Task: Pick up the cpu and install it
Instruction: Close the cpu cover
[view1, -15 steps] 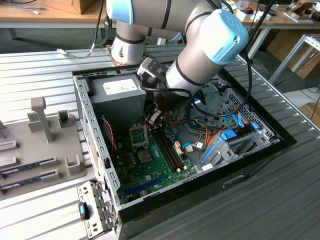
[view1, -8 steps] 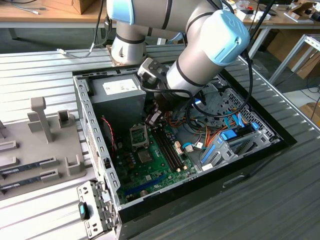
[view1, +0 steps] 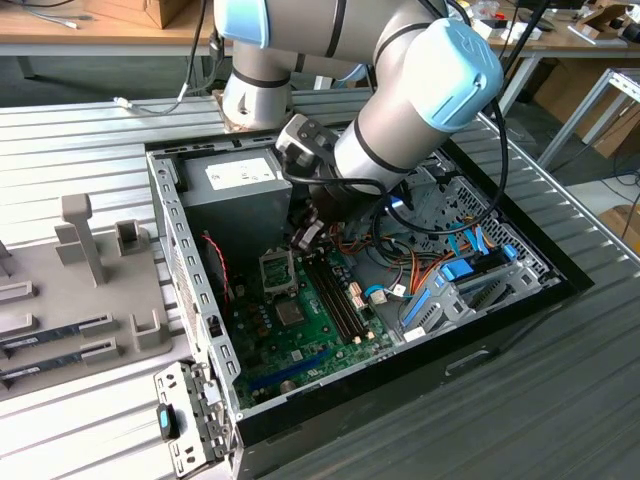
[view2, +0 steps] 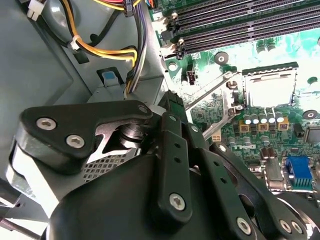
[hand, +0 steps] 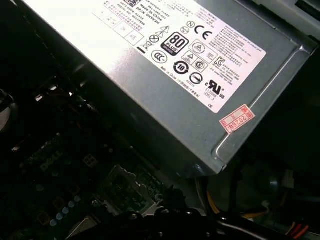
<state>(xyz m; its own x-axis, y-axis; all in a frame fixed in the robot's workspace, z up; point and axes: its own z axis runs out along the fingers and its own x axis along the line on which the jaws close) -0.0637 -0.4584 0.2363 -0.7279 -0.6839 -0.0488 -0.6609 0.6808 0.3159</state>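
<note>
My gripper (view1: 303, 240) hangs inside the open computer case (view1: 182, 262), low over the green motherboard (view1: 300, 335), between the power supply and the memory slots. Just beside it, toward the exterior view's left, lies the processor socket (view1: 278, 268). In the second wrist view the black gripper (view2: 169, 100) sits a short way from that socket (view2: 270, 89), which shows a pale square inside a metal frame with its lever (view2: 210, 92) swung out. I cannot tell whether that square is the cpu; the cpu is otherwise hidden.
The grey power supply (view1: 240, 175) (hand: 175, 75) stands close behind the gripper. Long dark memory slots (view1: 335, 290) (view2: 240, 25) run beside the socket. Bundled cables (view2: 100, 50) and a blue drive bay (view1: 455, 285) crowd the exterior view's right. A grey fixture tray (view1: 90, 280) lies outside the case.
</note>
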